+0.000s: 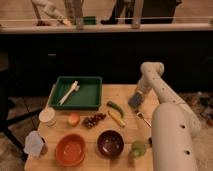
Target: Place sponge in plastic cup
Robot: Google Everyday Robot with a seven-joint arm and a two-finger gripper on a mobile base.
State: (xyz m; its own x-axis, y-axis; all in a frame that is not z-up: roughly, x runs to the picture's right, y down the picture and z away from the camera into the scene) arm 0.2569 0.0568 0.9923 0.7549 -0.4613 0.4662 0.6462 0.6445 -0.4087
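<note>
The blue-grey sponge (134,100) is near the right edge of the wooden table (127,91), tilted, right at the tip of my gripper (137,97). The white arm reaches down to it from an elbow above and fills the lower right of the view. I cannot tell whether the sponge is held or rests on the table. The small lime-green plastic cup (138,148) stands at the table's front right, next to the arm and well in front of the sponge.
A green tray (89,101) with a white brush (68,92) sits at the back left. Between sponge and cup lie a banana (116,118), a green vegetable (115,107), a metal utensil (144,119) and a dark bowl (110,144). An orange bowl (70,150), grapes (93,120), a white container (47,116) and a pale jug (35,144) are further left.
</note>
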